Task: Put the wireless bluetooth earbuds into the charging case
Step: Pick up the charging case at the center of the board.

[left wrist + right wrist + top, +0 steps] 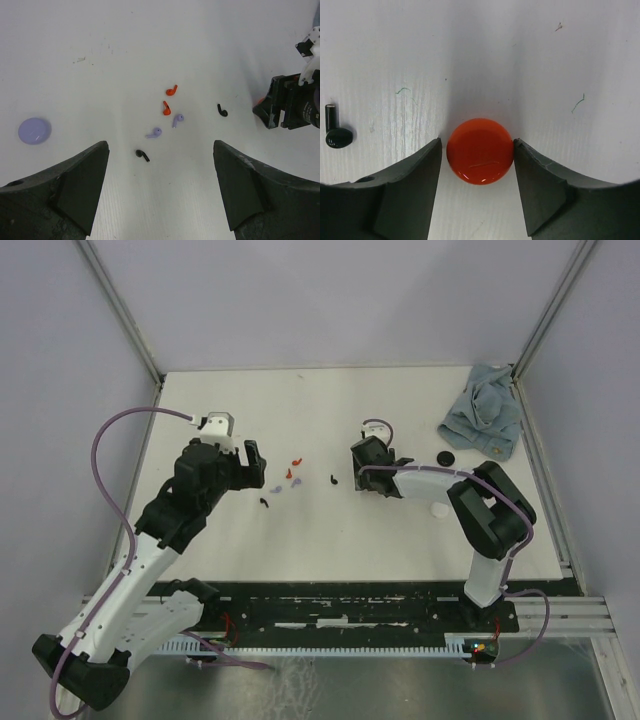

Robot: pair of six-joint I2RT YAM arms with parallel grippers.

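Observation:
Several earbuds lie loose on the white table: two red (169,99), two lilac (177,119) and two black (142,155). My left gripper (160,146) hovers open just short of them with nothing between its fingers; in the top view it (246,466) sits to their left. My right gripper (477,141) is low on the table, its jaws against both sides of a round red charging case (480,157). One black earbud (335,132) lies to the case's left. In the top view the right gripper (364,476) covers the case.
A lilac round case (34,131) lies to the left of the left gripper. A black round case (446,459) and a white one (440,508) sit near the right arm. A crumpled blue cloth (483,420) fills the back right corner.

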